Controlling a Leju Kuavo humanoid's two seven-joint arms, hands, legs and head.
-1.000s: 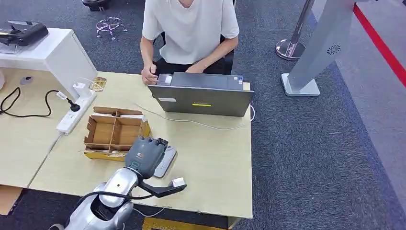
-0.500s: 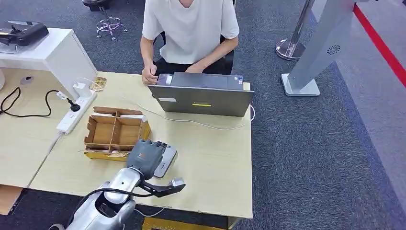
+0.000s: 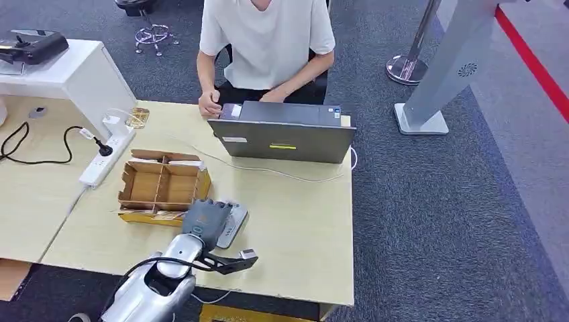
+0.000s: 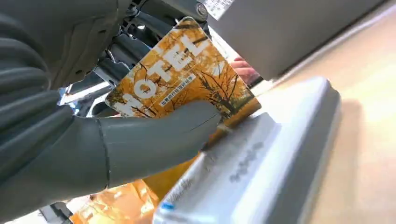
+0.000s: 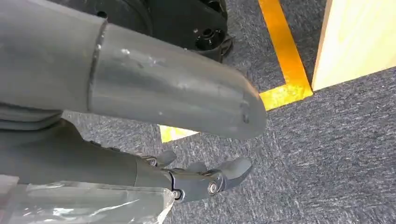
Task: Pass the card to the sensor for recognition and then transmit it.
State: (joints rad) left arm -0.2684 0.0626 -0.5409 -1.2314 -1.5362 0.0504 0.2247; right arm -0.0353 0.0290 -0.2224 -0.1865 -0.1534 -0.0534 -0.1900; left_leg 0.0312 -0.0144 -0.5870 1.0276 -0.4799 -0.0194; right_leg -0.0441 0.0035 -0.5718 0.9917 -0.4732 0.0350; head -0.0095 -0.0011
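A: Okay, left hand (image 3: 207, 218) — what's it doing?
B: Gripping the card (image 4: 180, 74), thumb (image 4: 154, 137) pressing on its face, darker fingers behind it. Orange card, "HOTEL" printed on it.
A: Card position?
B: Its lower edge is touching the top of the card reader (image 4: 261, 163), tilted, not lying flat.
A: Reader location?
B: Grey box (image 3: 233, 224), sitting near the front edge of the tabletop (image 3: 302, 228), just beside the cardboard tray (image 3: 161, 184). The hand is covering most of it from the head view.
A: Right hand (image 5: 205, 179)?
B: Hanging over the carpet, holding nothing, fingers loosely apart.
A: Anything else?
B: A person (image 3: 268, 40) is sitting at the far edge behind a laptop (image 3: 282, 137); power strip (image 3: 104, 157) is lying toward the left edge.
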